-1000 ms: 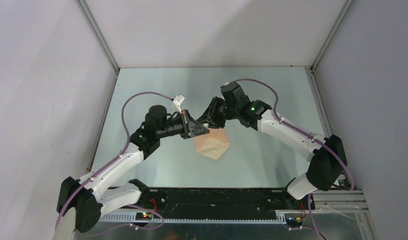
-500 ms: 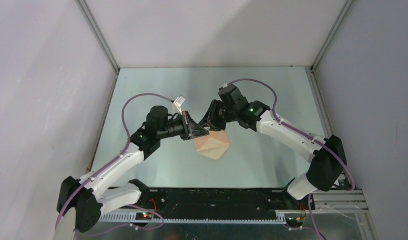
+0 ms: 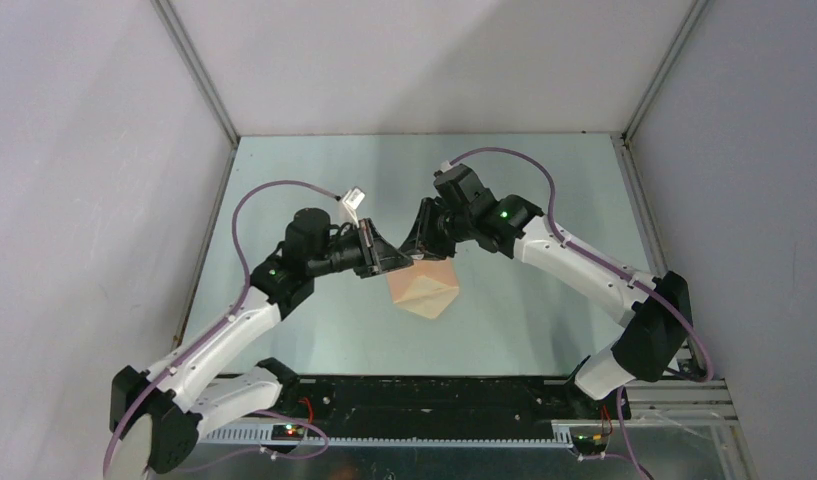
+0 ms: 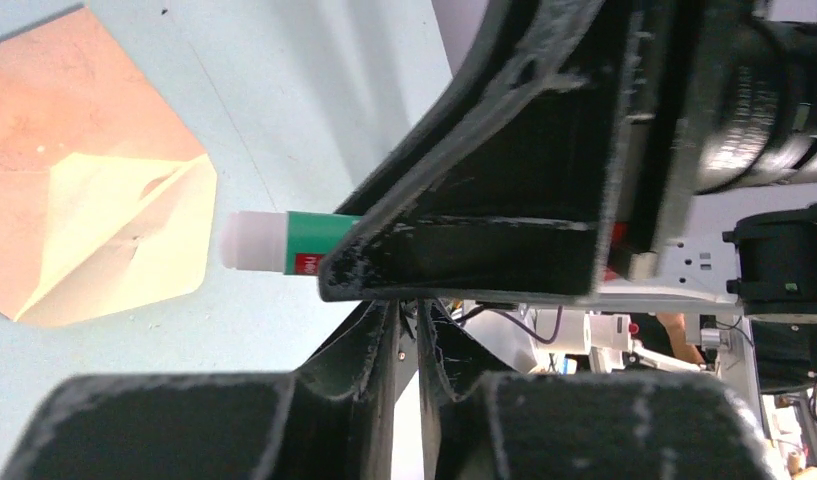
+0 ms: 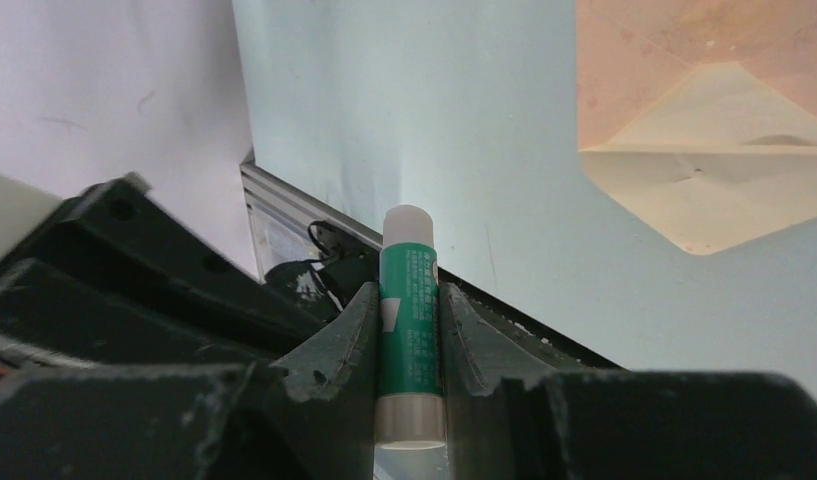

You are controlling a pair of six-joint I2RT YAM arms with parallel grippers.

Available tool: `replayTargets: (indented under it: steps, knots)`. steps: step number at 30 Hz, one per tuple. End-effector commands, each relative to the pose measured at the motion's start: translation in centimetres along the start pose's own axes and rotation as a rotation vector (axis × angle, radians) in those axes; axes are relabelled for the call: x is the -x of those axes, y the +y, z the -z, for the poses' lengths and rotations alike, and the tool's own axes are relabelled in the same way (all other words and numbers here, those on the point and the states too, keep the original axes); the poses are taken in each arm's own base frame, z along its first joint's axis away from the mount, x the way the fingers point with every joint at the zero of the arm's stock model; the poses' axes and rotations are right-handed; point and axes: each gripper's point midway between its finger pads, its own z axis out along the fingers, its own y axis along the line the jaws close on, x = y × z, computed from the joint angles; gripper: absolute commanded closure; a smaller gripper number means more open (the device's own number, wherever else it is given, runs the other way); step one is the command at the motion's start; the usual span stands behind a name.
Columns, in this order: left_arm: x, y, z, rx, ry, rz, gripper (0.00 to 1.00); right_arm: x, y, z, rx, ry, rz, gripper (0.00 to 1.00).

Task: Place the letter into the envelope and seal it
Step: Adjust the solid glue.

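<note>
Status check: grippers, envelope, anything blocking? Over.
Right gripper shut on glue stick. Left gripper barely open, empty, beside it. Envelope flat on table, flap open; letter not visible separately. Nothing blocking.

Can't see the far end of the envelope [image 3: 425,296] from overhead, buried under the left pincer [image 4: 406,312] and right pincer [image 5: 409,295]. Gets chopped by the frame edge in both wrist views too. From the left wrist, only get the white cap and a sliver of green off the glue stick [image 4: 274,243], with the rest behind the right pincer. Can't read its label, way too tiny. Can't make out the left pincer tips either, lost against dark plastic. No telling whether the letter is inside.
</note>
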Motion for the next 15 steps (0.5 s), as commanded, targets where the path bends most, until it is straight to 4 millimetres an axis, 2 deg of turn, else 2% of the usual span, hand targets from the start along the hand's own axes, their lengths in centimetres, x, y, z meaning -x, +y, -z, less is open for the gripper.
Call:
replayTargets:
  steps: [1, 4, 6, 8, 9, 10, 11, 12, 13, 14, 15]
  knots:
    - [1.3, -2.4, 1.4, -0.039, -0.042, -0.101, 0.83, 0.0, -0.3, 0.3, -0.025, 0.016, 0.044, 1.0]
    - [1.1, -2.5, 1.8, -0.045, -0.044, -0.108, 0.84, -0.2, 0.3, 0.0, 0.03, 0.055, 0.056, 1.0]
    - [1.1, -2.9, 2.6, -0.052, -0.055, -0.136, 0.83, 0.1, 0.3, -0.1, 0.047, 0.071, 0.131, 1.0]
    - [1.3, -3.0, 3.5, -0.036, -0.069, -0.163, 0.82, 0.5, -0.9, -0.4, -0.002, 0.087, 0.204, 1.0]
    - [1.3, -2.9, 3.9, -0.02, -0.069, -0.16, 0.81, 0.3, -2.5, -0.2, -0.072, 0.108, 0.216, 1.0]
    - [1.7, -2.1, 4.3, 0.008, -0.079, -0.147, 0.8, 0.8, -2.8, -0.6, -0.101, 0.115, 0.27, 1.0]
    - [1.9, -1.7, 4.5, 0.021, -0.085, -0.133, 0.8, 0.4, -4.8, -0.8, -0.189, 0.159, 0.278, 1.0]
    - [2.6, -0.8, 4.8, 0.044, -0.106, -0.107, 0.8, 1.0, -4.7, -0.4, -0.207, 0.156, 0.332, 1.0]
    - [2.7, 0.1, 4.8, 0.063, -0.111, -0.068, 0.8, 0.7, -6.5, -0.6, -0.293, 0.195, 0.344, 1.0]
    - [3.6, 1.0, 5.1, 0.082, -0.141, -0.038, 0.8, 1.3, -6.0, -0.2, -0.306, 0.19, 0.397, 1.0]
    - [3.4, 2.3, 4.8, 0.104, -0.137, 0.012, 0.79, 1.0, -7.6, -0.2, -0.391, 0.229, 0.41, 1.0]
